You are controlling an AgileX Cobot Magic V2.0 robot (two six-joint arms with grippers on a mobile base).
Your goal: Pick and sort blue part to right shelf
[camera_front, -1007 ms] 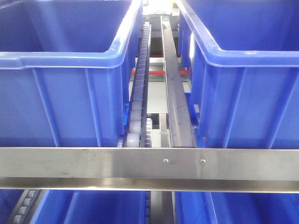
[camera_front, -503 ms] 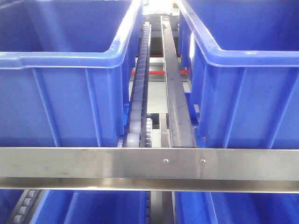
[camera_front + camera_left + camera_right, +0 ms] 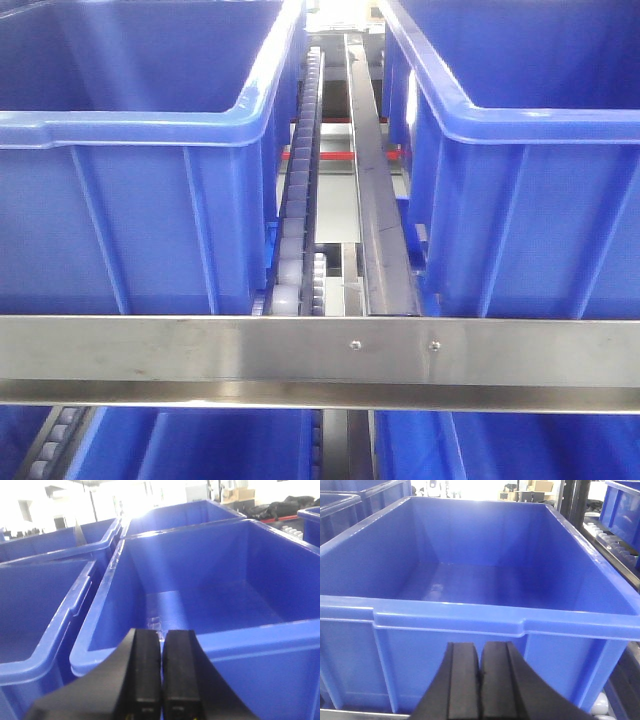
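blue part not visible in any view, so its position relative to either claw cannot be told. left gripper point(image 3: 161, 667) fingers pressed together, nothing between them, poised just before near rim of blue bin point(image 3: 280, 630); its floor shows a small pale item. right gripper point(image 3: 480, 680) also closed flat, holding nothing, facing near wall of another blue bin point(image 3: 445, 622), a small pale item inside. front view: steel crossbar point(image 3: 200, 345) below two bins, roller track point(image 3: 298, 215) between them.

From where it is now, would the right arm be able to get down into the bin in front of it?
Probably yes. The bin is open-topped with a small pale item visible inside, and the right gripper sits just before its near rim, jaws shut; it would need to lift over that rim first.
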